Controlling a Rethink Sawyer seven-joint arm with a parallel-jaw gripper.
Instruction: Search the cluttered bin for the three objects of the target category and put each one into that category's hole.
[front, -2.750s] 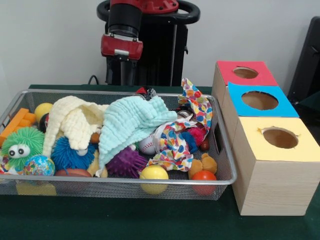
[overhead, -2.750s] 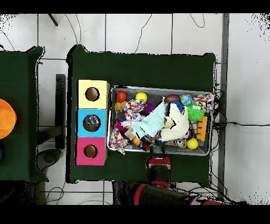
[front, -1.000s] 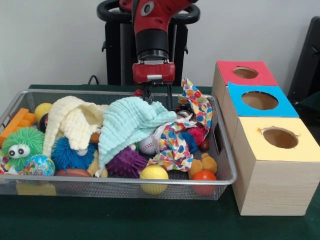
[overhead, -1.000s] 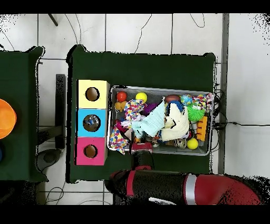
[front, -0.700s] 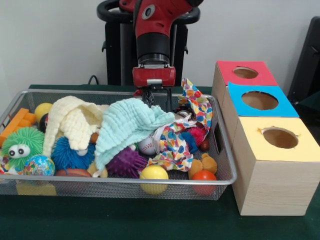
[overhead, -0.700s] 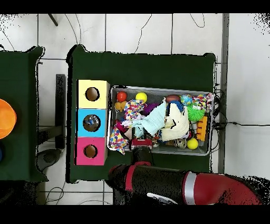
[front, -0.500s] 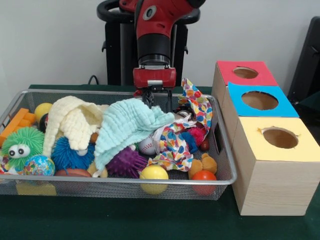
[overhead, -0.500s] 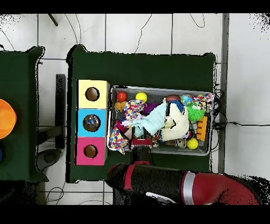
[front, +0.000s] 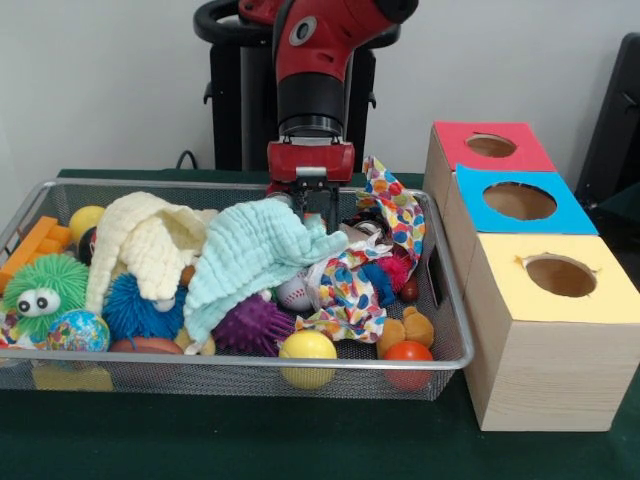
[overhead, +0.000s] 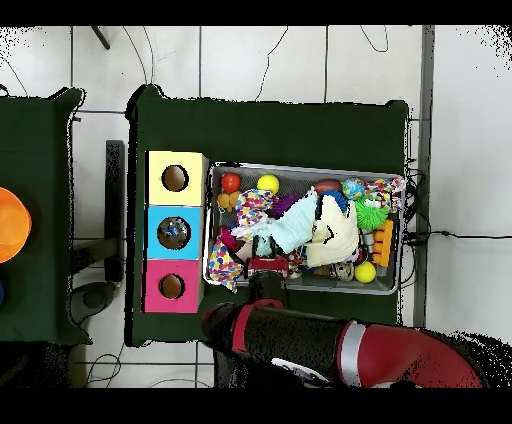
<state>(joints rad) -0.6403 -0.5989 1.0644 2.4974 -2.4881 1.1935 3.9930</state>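
The wire bin (front: 250, 362) is packed with toys and cloths. A mint cloth (front: 250, 255) drapes over the middle, a cream cloth (front: 150, 240) lies to its left, and a spotted multicolour cloth (front: 395, 210) is at the right. My gripper (front: 314, 212) is down at the mint cloth's far edge, its tips sunk among the cloths. Overhead, the gripper (overhead: 266, 262) sits beside the mint cloth (overhead: 293, 232). Three boxes with round holes stand to the right: red (front: 490, 146), blue (front: 518, 200) and yellow (front: 560, 275).
Along the bin's near side lie a yellow ball (front: 307, 350), a red ball (front: 408, 355), a purple spiky ball (front: 250, 325), a blue spiky ball (front: 135, 305), a green fuzzy toy (front: 42, 290) and a globe ball (front: 78, 330). A baseball (front: 295, 290) peeks out mid-bin.
The arm has swung in from the back and come down to the mint cloth's far edge. The mint cloth has shifted only slightly.
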